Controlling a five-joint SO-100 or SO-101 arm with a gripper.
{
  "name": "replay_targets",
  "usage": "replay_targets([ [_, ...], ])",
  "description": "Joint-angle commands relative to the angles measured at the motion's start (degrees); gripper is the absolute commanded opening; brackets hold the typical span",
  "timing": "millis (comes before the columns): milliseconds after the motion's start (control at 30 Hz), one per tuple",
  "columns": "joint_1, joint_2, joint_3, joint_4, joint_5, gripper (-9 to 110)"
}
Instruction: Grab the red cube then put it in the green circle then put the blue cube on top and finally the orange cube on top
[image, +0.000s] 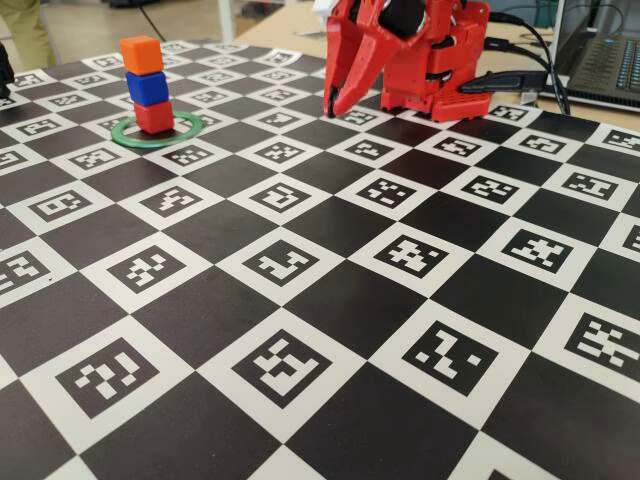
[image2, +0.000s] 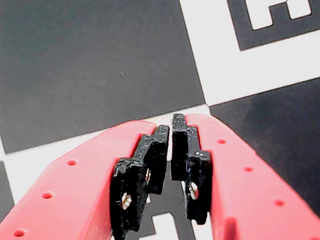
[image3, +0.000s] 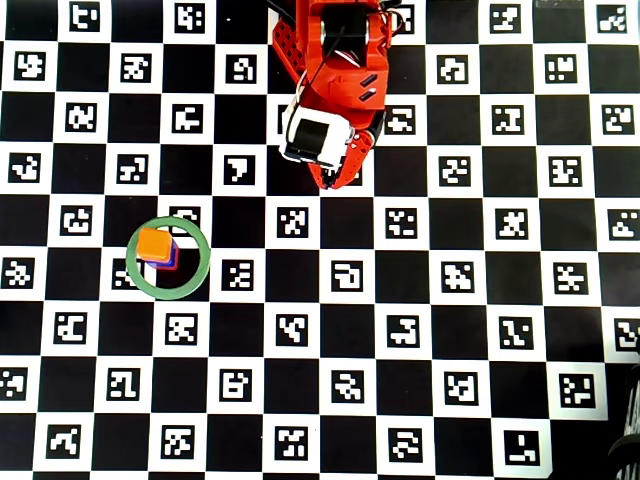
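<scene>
Three small matte plastic cubes stand stacked inside the thin flat green ring (image: 180, 131), red cube (image: 154, 117) lowest, deep-blue cube (image: 147, 87) above, bright-orange cube (image: 140, 54) topmost, while the red two-finger gripper (image2: 171, 131), nearly pressed together and empty, rests well apart toward two o'clock in the overhead view.
</scene>
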Motion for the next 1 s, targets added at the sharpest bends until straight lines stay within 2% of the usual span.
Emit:
replay_targets([
  [0,-0.1,2.9,0.4,1.1,-1.2,-6],
  [433,0.4,7.6,5.9,5.0,-5.3,-6],
  [767,0.9,7.6,6.0,13.4,-9.7,-6],
  [967,4.5,7.6,6.0,13.7,-12.0,-6],
])
